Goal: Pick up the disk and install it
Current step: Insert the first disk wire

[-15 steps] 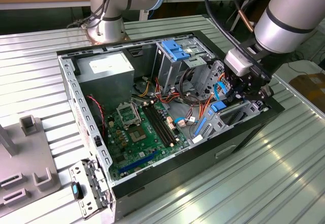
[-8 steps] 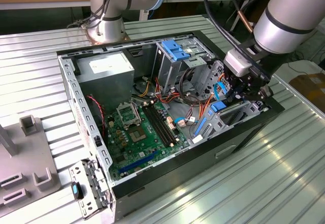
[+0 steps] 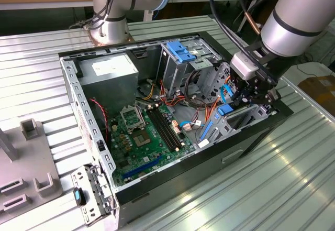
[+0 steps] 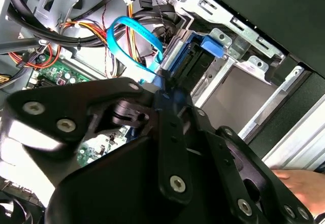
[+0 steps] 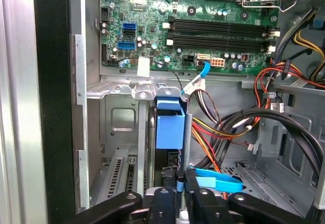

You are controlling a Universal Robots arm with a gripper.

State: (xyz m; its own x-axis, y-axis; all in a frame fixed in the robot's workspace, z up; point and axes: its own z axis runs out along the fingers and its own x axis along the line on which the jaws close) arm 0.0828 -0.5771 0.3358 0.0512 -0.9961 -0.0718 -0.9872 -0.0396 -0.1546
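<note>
Exterior view: black pincer stood at the open computer case's drive bay, clamped on the dark flat disk with bright blue rails, partly seated upright in its slot. Step judged: insertion; full seating needs a straight push.

An open computer case lies on its side on a ribbed metal desk. Inside it sit a green motherboard, a grey power supply and a tall metal cage topped by a light-blue latch. Red, orange and yellow wires bundle near the cage. A thin blue ribbon cable loops above them. A grey plastic fixture stands on the desk at the exterior view's left.
</note>
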